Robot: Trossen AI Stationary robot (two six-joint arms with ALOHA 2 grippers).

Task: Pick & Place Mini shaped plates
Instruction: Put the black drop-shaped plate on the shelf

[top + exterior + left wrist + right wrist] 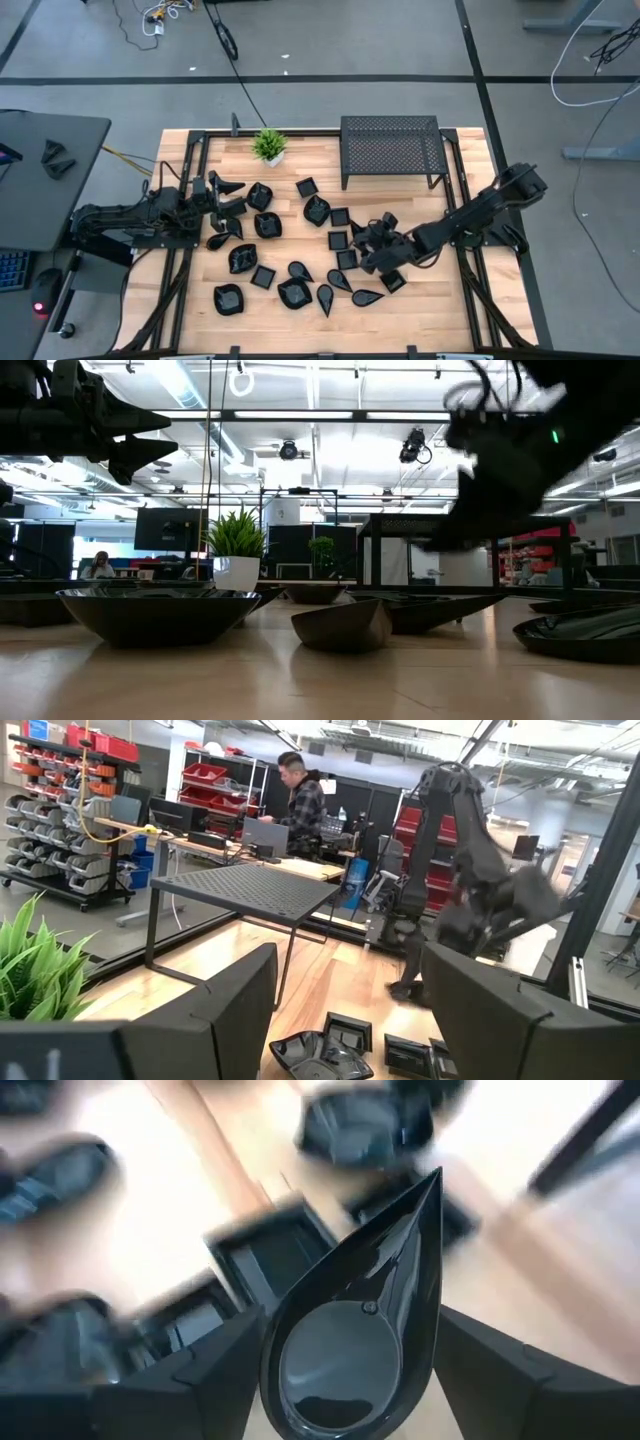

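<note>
Several glossy black mini plates (268, 225), square, teardrop and rounded, lie scattered over the middle of the wooden table (470, 300). My right gripper (374, 240) hangs over the right part of the cluster, shut on a black teardrop plate (355, 1320). It shows blurred high in the low view (490, 480). At the table's left side my left gripper (226, 196) stands open above the plates with nothing between its fingers (230, 1010). My right gripper pinches the teardrop plate at its wide rounded end (300, 1370), one finger (200, 1375) on each side rim. The fingers slant down from the table's right side and lie along the plate. Its pointed tip (436, 1175) sticks out past them, hollow side up, clear of the table.
A small green potted plant (269, 146) stands at the far edge, and a black perforated metal rack (390, 148) at the far right. A black frame (190, 160) runs around the table. Beyond the table, a person (300, 800) stands at a desk.
</note>
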